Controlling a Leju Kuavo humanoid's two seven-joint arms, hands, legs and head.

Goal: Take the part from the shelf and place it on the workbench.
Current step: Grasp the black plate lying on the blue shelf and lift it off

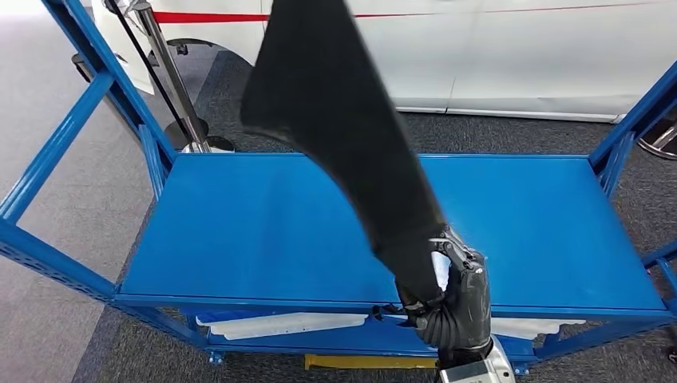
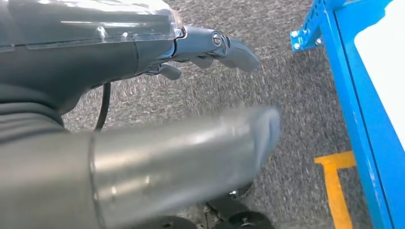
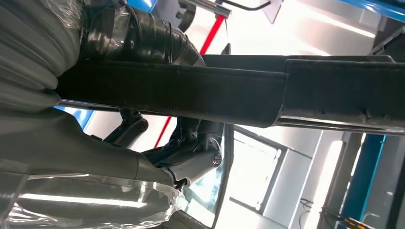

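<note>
The black part (image 1: 343, 120) is gripped at its lower end by the right hand (image 1: 455, 299), raised toward 11 o'clock above the shelf (image 1: 239, 231); carrying is judged underway. The left hand (image 2: 210, 47) hangs with fingers apart. Turning to the workbench is next.

The right hand (image 1: 455, 307) grips the lower end of a long black part (image 1: 335, 120), which rises tilted up and to the left above the blue shelf (image 1: 239, 231). The hand is at the shelf's near edge. A white car (image 1: 519, 56) stands behind the shelf, on grey carpet (image 1: 511, 132).
</note>
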